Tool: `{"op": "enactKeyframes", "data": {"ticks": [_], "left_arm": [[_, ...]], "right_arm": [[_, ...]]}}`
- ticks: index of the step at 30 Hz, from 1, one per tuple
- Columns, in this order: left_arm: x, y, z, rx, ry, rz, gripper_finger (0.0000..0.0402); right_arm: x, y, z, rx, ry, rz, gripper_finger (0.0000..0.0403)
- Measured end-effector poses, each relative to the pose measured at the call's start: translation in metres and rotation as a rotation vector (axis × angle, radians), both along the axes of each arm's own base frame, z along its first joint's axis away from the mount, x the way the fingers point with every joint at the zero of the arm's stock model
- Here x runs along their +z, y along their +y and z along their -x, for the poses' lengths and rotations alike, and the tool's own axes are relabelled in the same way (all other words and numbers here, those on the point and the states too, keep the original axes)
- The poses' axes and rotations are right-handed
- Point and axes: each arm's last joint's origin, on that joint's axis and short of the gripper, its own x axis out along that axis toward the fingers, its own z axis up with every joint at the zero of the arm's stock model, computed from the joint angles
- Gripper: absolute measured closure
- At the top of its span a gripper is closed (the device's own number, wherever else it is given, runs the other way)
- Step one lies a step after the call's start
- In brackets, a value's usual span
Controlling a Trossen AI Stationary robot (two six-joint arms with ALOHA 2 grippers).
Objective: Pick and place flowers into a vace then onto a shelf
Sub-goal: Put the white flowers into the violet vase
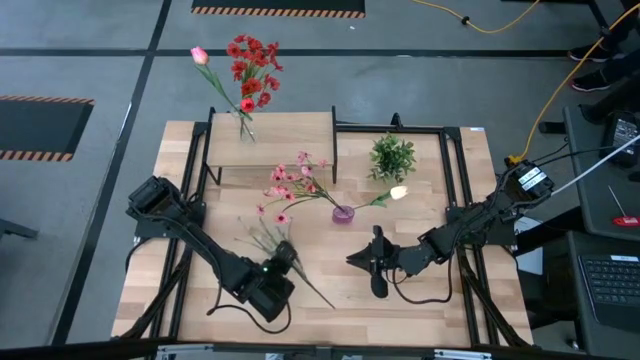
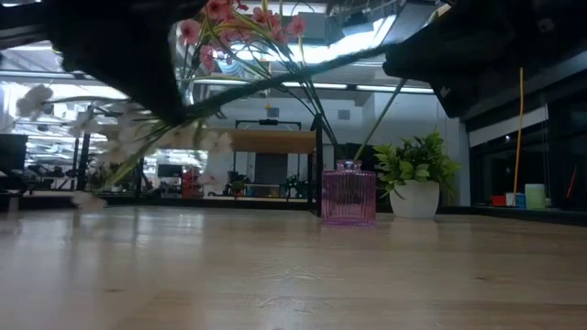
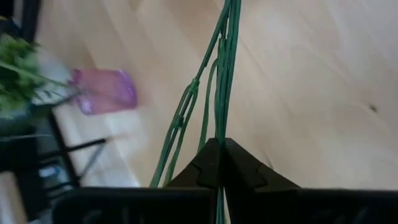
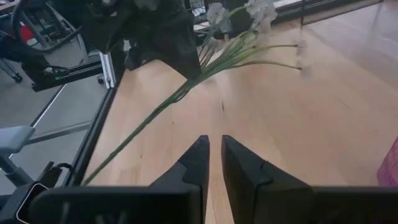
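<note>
Fingers of the left gripper (image 3: 219,163) are pressed together on a bundle of thin green stems, the pale sprigs (image 1: 262,236). In the left wrist view the stems (image 3: 217,81) run straight out from between the two dark tips, over bare wood. From above, this gripper sits at the front left of the table (image 1: 430,290), its arm reaching in a bent line from the base at the left edge; the sprigs' pale heads point toward the back left of the table and a long stem trails out on the other side toward the front. The low view shows the bunch (image 2: 156,137) lifted clear of the tabletop.

The right gripper (image 4: 215,155) holds nothing; its fingers stand nearly together with a narrow slit between them. It hangs over the wood at front centre (image 1: 377,262), facing the left gripper, its arm stretching in from the right edge.

A small pink ribbed vase (image 2: 348,194) stands mid-table, between the two grippers and farther back, with small pink blossoms (image 1: 293,180) and a cream tulip (image 1: 398,192) leaning out of it to either side. Just beside it stands a bushy green plant in a white pot (image 2: 415,179). The shelf (image 1: 300,135) sits at the back left of the table; a clear vase (image 1: 246,128) on its left end holds red blossoms (image 1: 253,68) and a pink tulip (image 1: 199,55).

No readable writing or labels show on any of these things.
</note>
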Motion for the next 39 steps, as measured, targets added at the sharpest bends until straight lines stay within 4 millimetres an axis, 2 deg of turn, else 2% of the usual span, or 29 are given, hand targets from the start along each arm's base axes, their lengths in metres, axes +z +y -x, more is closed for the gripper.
{"op": "enactKeyframes", "data": {"ticks": [6,10,15,23,28,33,39], "left_arm": [[-0.003,-0.007,-0.005,-0.09,-0.028,-0.072,0.0398],[-0.008,-0.008,-0.007,-0.123,-0.021,-0.134,0.0398],[-0.012,-0.006,-0.01,-0.123,-0.022,-0.187,0.0398],[-0.011,-0.005,-0.011,-0.124,-0.04,-0.25,0.0398],[-0.011,-0.005,-0.011,-0.126,-0.037,-0.256,0.0398],[-0.011,-0.005,-0.011,-0.134,-0.03,-0.263,0.0398],[-0.011,-0.005,-0.011,-0.139,-0.024,-0.267,0.0398]], "right_arm": [[0.001,0.001,-0.001,0.016,0.0,-0.001,0.0356],[0.012,0.006,-0.008,0.05,-0.025,0.03,0.0349],[0.022,0.015,-0.028,0.055,0.007,0.089,0.0308],[0.028,0.016,-0.065,-0.034,0.178,-0.036,0.0244],[0.026,0.018,-0.09,-0.035,0.266,-0.005,0.0234],[0.032,0.022,-0.11,0.029,0.312,-0.126,0.0233],[0.025,0.02,-0.12,0.014,0.379,-0.125,0.0233]]}}
